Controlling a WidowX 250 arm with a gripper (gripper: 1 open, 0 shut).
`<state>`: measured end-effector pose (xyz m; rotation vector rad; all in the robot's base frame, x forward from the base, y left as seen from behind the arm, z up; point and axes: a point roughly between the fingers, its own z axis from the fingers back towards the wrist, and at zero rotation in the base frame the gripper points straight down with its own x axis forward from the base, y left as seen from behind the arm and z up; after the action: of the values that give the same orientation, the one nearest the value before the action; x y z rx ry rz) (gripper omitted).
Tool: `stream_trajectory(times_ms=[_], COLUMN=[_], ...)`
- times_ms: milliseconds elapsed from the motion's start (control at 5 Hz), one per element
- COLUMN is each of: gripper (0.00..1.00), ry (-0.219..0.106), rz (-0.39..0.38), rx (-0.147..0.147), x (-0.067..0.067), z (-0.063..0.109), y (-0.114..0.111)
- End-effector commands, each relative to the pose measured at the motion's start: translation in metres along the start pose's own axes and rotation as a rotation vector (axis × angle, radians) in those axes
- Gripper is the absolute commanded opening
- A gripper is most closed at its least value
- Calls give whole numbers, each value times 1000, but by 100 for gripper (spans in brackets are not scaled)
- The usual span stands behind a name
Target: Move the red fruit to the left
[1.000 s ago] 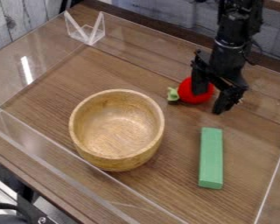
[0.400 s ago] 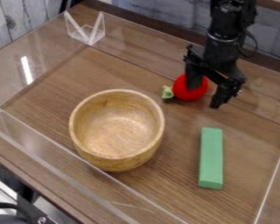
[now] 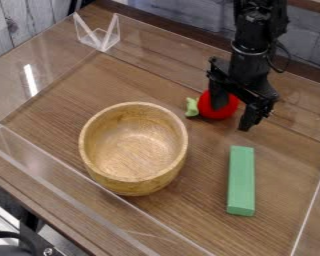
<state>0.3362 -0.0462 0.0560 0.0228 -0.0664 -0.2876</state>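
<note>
My claw [image 3: 236,108] hangs with jaws spread wide around the red fruit [image 3: 219,106], which sits on the table [image 3: 69,100] at two o'clock from the bowl [image 3: 133,147], twelve o'clock from the green block [image 3: 240,180].

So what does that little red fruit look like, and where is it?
The small round bright red toy fruit looks like smooth plastic, with a green leafy bit on its left side. It sits on the brown wooden table, right of the wooden bowl. The black end effector straddles it with open jaws, partly hiding it.
</note>
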Motion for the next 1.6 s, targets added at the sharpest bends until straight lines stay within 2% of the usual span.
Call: stream_trajectory(times_ms=[0, 200, 400, 600, 800, 1200, 1400], gripper=[100, 100, 100, 100, 100, 100, 0], ry=[-92, -98, -100, -98, -92, -78, -76], rz=[-43, -93, -130, -129, -115, -73, -83], rx=[7, 0, 3, 16, 21, 15, 15], x=[9, 12, 19, 33, 41, 25, 23], z=[27, 24, 19, 16, 14, 7, 8], y=[-2, -16, -19, -3, 10, 22, 32])
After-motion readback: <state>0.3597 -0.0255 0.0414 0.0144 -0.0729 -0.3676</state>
